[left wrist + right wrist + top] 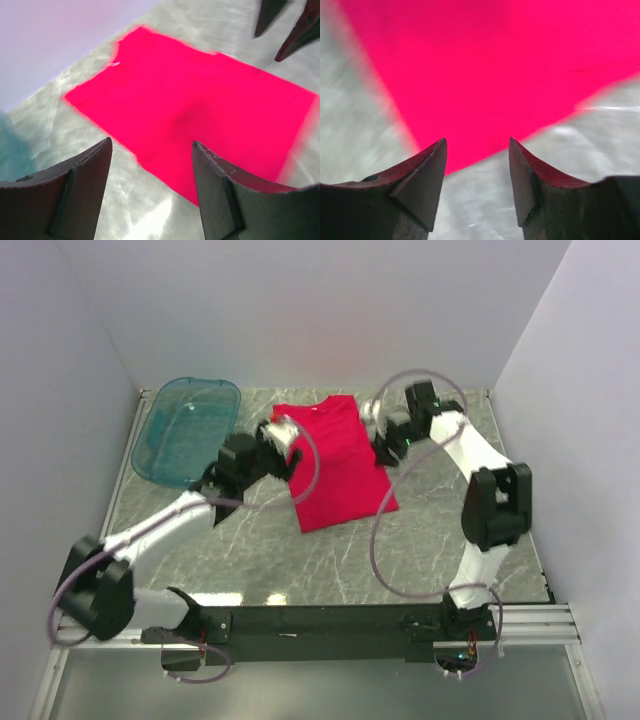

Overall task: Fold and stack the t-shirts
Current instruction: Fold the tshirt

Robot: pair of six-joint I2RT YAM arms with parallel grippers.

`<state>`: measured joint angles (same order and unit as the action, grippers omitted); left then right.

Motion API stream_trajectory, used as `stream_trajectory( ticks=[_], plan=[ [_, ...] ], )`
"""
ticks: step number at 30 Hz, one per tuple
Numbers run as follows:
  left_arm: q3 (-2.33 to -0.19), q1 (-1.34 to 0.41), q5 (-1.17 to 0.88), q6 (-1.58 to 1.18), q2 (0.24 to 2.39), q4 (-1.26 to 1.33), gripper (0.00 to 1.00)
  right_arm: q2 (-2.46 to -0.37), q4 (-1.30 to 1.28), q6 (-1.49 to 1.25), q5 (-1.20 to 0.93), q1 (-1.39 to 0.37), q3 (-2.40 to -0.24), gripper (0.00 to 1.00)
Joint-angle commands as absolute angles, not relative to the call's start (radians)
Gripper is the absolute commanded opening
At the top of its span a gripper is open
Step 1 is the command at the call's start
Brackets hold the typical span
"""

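here we look first at the grey marble table (330, 560), and on it, near the middle, the red t-shirt (335, 460) lies flat as a long strip, collar toward the far wall. it sits outside the teal tub (185, 430), which rests at the far left corner, near the shirt but apart from it; through its translucent plastic we make out only glints of light. the left gripper (150, 150) hangs at the shirt's left edge, fingers spread wide, gripping nothing. the right gripper (477, 145) hangs at the shirt's right edge, fingers parted, also gripping nothing.
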<state>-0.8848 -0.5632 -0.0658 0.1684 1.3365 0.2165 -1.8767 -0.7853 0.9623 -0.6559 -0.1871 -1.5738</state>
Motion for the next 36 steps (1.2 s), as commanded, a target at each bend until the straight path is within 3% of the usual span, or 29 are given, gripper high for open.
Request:
stream_trajectory(
  ticks=[1,6,12,25,36],
  plan=[
    [-0.718,-0.71,-0.199,0.368,1.232,0.143,0.71,-1.734,-1.068,1.514,-0.779,-0.187,-1.358,0.6],
    [-0.551,-0.819,-0.184,0.655,1.181,0.167,0.73,-1.597,-0.861,1.591,-0.677,-0.195,-1.117,0.62],
    [-0.56,-0.851,-0.143,0.68,1.334,0.209,0.7,-1.565,-0.651,1.534,-0.568,-0.218,-1.002,0.62],
    [-0.611,-0.876,-0.045,0.676,1.52,0.302,0.67,-1.64,-0.554,1.468,-0.472,-0.25,-1.0,0.61],
    [-0.621,-0.877,-0.003,0.67,1.555,0.318,0.55,-1.657,-0.597,1.491,-0.451,-0.264,-0.983,0.61]
  ],
)
